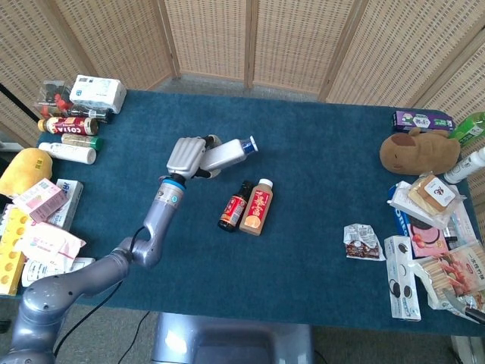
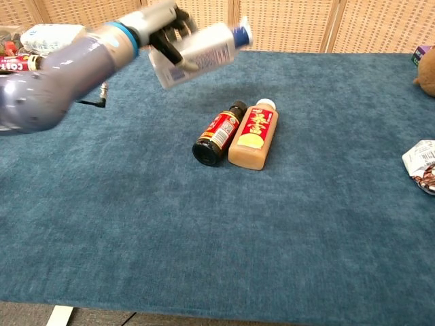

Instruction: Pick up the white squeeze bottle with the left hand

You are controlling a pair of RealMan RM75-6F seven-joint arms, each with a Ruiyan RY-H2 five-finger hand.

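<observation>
We find the left hand point(image 1: 187, 156) wrapped around the base end of the white squeeze bottle point(image 1: 226, 155), fingers closed on its body. The bottle is clear of the blue table point(image 1: 318, 205), tilted with its blue-capped end raised toward the right. Below it, the dark sauce bottle point(image 2: 217, 133) and the tan drink bottle point(image 2: 253, 134) lie touching, side by side. The right hand appears in neither view.

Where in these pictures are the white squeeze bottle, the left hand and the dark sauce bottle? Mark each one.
white squeeze bottle point(image 2: 204, 49): chest view, on its labelled body.
left hand point(image 1: 186, 155): head view, on the back of the hand.
dark sauce bottle point(image 2: 216, 131): chest view, on its red label.
</observation>
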